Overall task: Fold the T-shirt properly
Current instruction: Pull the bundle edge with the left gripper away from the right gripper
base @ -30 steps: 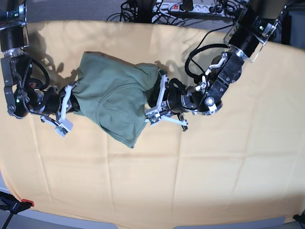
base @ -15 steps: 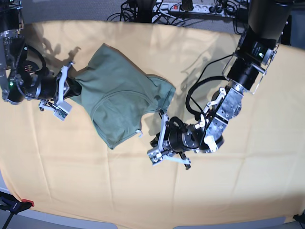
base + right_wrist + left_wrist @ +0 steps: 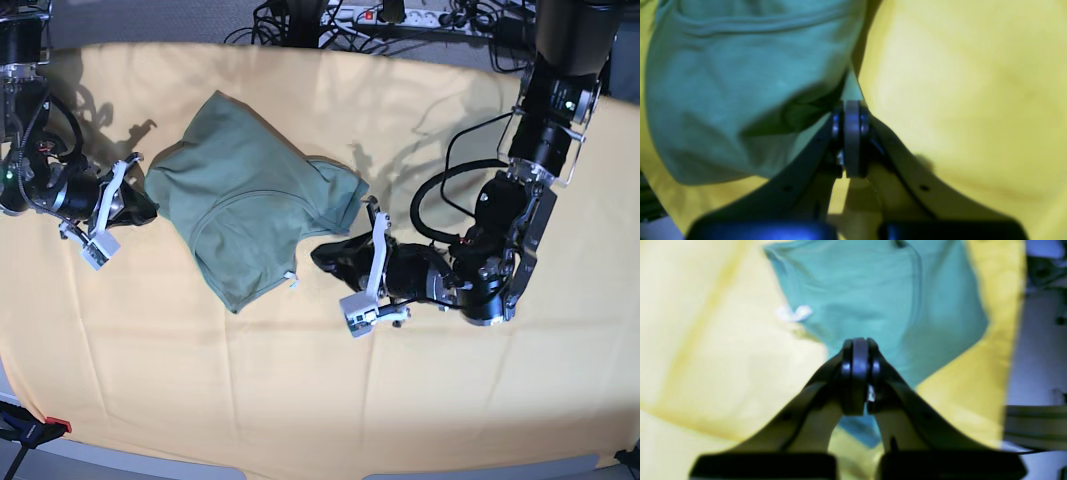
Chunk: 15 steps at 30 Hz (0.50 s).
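The sage-green T-shirt [image 3: 250,195] lies spread and crumpled on the yellow-orange cloth [image 3: 300,400], left of the middle, with a small white label [image 3: 291,279] at its near edge. My left gripper [image 3: 320,257] is shut just off the shirt's near right corner. In the left wrist view its tips [image 3: 858,348] are pressed together, with the T-shirt [image 3: 873,290] beyond them. My right gripper [image 3: 148,208] is shut at the shirt's left edge. In the right wrist view its tips [image 3: 851,108] meet the hem of the T-shirt [image 3: 723,83]; no pinched fabric shows.
A power strip [image 3: 400,14] and tangled cables lie beyond the cloth's far edge. A red clamp [image 3: 55,426] sits at the front left corner. Yellow-orange cloth stretches toward the front and right.
The shirt was bunched up between both grippers; now it lies spread on the cloth. My left gripper has risen higher. My right gripper has shifted left to the shirt's edge.
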Each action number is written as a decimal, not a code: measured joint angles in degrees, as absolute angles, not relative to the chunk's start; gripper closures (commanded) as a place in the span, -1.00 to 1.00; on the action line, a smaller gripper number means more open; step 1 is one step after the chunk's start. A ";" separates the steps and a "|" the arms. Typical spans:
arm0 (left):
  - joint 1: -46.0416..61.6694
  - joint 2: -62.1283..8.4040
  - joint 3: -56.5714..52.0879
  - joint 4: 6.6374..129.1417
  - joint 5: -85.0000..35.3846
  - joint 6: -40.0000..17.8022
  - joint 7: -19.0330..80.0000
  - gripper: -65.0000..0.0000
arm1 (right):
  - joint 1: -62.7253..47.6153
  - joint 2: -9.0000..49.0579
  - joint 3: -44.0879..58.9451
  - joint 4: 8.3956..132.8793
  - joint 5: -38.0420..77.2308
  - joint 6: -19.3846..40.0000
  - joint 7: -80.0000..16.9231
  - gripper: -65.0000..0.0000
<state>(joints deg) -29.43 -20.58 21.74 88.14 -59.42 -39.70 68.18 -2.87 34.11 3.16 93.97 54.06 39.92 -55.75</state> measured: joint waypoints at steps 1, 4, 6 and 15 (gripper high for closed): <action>-28.75 -20.40 21.39 88.20 -61.28 -39.70 68.86 1.00 | -2.87 33.23 3.16 93.14 54.04 39.90 -55.77 1.00; -26.26 -19.90 21.41 88.49 -62.63 -39.72 70.41 1.00 | -2.50 31.42 3.16 92.23 54.02 39.90 -55.90 1.00; -24.32 -20.16 21.41 88.47 -62.50 -39.72 70.59 1.00 | -2.24 30.70 3.16 92.23 54.30 39.92 -55.88 1.00; -22.37 -22.17 21.41 88.47 -56.71 -39.72 67.92 1.00 | -3.92 30.61 3.20 92.29 70.74 39.70 -70.06 1.00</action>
<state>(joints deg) -22.37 -22.17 21.41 88.47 -56.71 -39.72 67.92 -3.92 30.61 3.20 92.29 70.74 39.70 -70.06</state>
